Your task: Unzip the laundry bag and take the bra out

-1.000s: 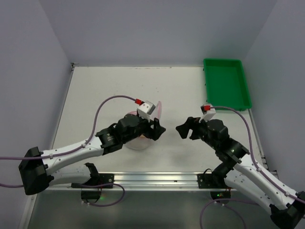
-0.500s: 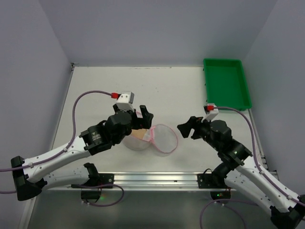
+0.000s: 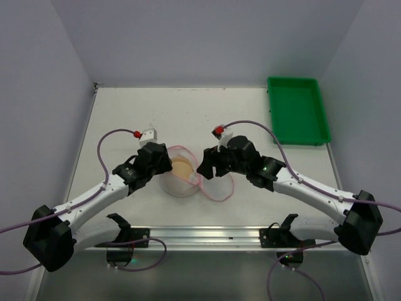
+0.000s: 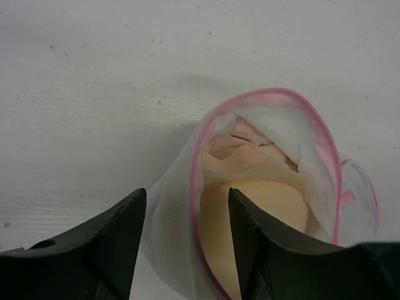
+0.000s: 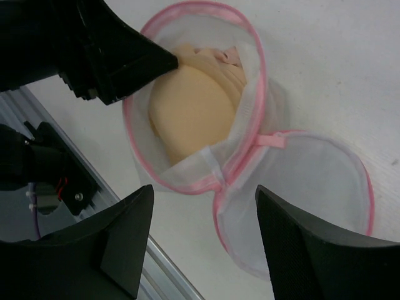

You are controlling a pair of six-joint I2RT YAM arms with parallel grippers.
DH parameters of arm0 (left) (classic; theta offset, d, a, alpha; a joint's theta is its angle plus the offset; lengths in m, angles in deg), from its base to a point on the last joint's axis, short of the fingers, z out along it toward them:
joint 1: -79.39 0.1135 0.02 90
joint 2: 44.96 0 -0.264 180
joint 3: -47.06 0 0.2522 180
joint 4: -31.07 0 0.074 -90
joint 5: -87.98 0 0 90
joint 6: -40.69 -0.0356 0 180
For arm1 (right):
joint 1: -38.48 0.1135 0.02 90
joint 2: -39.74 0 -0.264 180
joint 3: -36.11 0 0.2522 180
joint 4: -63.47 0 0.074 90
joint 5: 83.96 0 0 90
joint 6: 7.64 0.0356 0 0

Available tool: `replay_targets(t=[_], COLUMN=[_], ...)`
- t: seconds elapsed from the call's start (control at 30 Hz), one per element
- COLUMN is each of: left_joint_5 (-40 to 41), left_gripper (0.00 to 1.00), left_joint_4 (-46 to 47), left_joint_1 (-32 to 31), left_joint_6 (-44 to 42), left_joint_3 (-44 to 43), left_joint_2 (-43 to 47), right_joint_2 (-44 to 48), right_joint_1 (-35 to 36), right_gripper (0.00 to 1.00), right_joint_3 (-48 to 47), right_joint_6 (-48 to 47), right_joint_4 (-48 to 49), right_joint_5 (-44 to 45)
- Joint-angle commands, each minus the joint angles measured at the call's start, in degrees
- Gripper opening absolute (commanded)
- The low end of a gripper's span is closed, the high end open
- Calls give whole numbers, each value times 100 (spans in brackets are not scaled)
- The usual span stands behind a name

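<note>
Mesh laundry bag [image 5: 187, 170] — pink-rimmed, unzipped | padded beige bra [image 5: 187, 106] inside | left jaws released | right jaws released

1. The laundry bag [image 3: 176, 187] lies open on the tabletop [image 3: 125, 119].
2. The bra [image 3: 182, 168] sits inside it.
3. The left hand [image 3: 161, 165] is at its left rim.
4. The right hand [image 3: 208, 168] is over its right side.

laundry bag [image 4: 294, 134]: thin translucent white mesh cloth, pink fabric edging
bra [image 5: 190, 106]: soft beige cloth, smooth, matt
table [image 4: 94, 94]: white, matt, faintly speckled
left gripper [image 4: 185, 194], right gripper [image 5: 203, 190]: black plastic, matt
tray [image 3: 297, 110]: green plastic, smooth
rail [image 3: 207, 235]: bare silvery metal
</note>
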Motion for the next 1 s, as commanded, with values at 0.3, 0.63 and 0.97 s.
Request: replay_targets(t=[0.3, 0.63, 0.97], left_joint_5=[-336, -583, -610], left_gripper=[0, 0, 0], left_joint_4=[1493, 1775, 1784], left_joint_1=[50, 42, 42], left_joint_6=[-821, -1095, -1016], left_joint_3=[643, 1099, 1126], left_joint_2=[1216, 1682, 1656], right_joint_2=[-2074, -3525, -4124], right_joint_1=[275, 565, 662], right_gripper=[54, 76, 12], right_joint_3=[-1691, -2087, -2502], right_joint_6=[-863, -978, -1066], right_joint_4=[571, 563, 316], right_joint_5=[-866, -373, -171])
